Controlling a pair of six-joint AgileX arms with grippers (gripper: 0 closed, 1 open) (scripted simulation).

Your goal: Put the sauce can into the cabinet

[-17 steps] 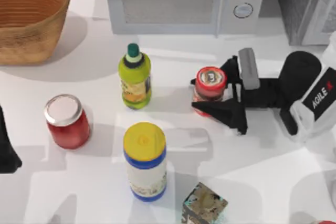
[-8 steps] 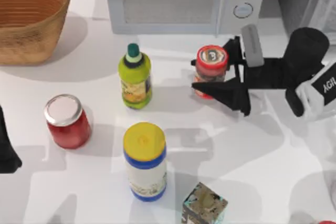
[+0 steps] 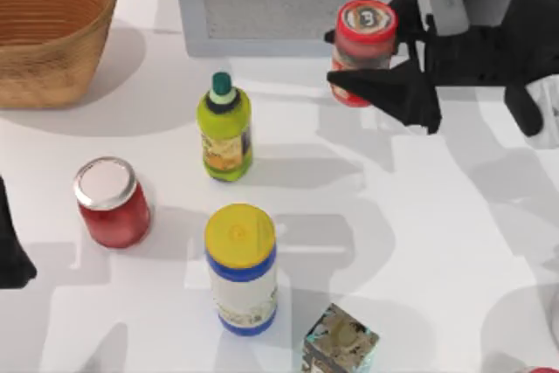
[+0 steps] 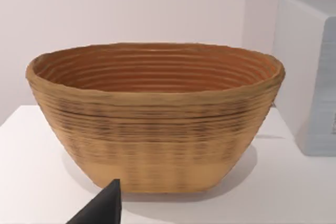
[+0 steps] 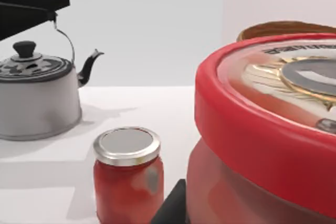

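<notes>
Wicker basket [image 3: 48,28] at far left, microwave [image 3: 279,2] at far centre. Green bottle [image 3: 224,128] stands mid-table. Red jar [image 3: 111,202] with silver lid left of the yellow-capped bottle [image 3: 241,268]. Patterned cube [image 3: 341,340] at near edge. Grey kettle [image 5: 37,95] upright on the table.

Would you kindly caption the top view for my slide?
Right gripper holds the sauce can raised before the microwave; left arm parked at the table's left edge.

Glossy sauce can [image 3: 367,22], woven basket [image 3: 52,28]
</notes>
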